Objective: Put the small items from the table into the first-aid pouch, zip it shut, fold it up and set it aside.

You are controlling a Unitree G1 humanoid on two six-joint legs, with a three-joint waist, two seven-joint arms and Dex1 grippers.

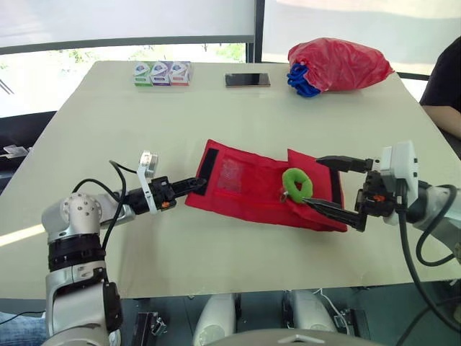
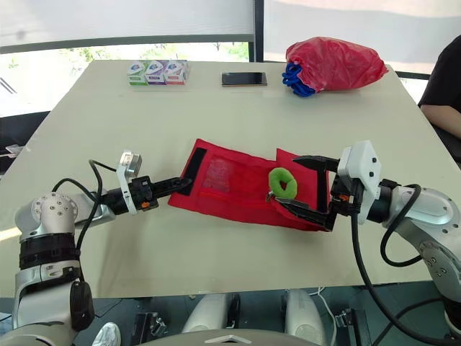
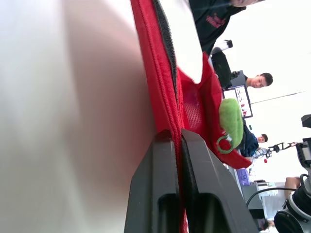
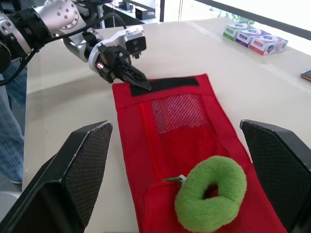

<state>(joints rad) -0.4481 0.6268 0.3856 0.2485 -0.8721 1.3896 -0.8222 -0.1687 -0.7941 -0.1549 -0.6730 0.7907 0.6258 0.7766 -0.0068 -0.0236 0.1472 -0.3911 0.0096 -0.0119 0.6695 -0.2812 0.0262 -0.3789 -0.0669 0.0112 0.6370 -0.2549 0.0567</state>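
The red pouch (image 1: pixel 252 189) is lying opened out flat in the middle of the table (image 1: pixel 108 130), its long side running left to right. One green plush ring (image 1: pixel 297 184) is resting on top of the pouch's inner face, toward its right end, with a small metal loop at its near side. It is sitting at the lip of a red pocket, and I cannot tell whether any part of it is tucked in. Left of it, one mesh pocket (image 1: pixel 230 174) is showing on the pouch; what is inside that pocket, if anything, is too faint to make out. One black strip (image 1: pixel 206 164) is running along the pouch's left edge.

The left gripper (image 1: pixel 196 184) is reaching in from the left, and its two fingers (image 3: pixel 160 184) are pressing together with the red fabric of that left edge pinched between them, just beside the black strip.

The right gripper (image 1: pixel 310 181) is coming in from the right with its two fingers (image 4: pixel 73 174) spread wide apart, one over the far side of the pouch's right end and one along its near side. The green ring is lying just off their tips, not gripped.

At the far left of the table three small boxes (image 1: pixel 162 73) are standing side by side in a row. One phone (image 1: pixel 247 79) is lying flat at the far middle. At the far right one bulging red bag (image 1: pixel 338 63) is sitting with something blue (image 1: pixel 301 79) poking out of its left end. A person in a dark top (image 1: pixel 445 79) is sitting at the right edge of the table.
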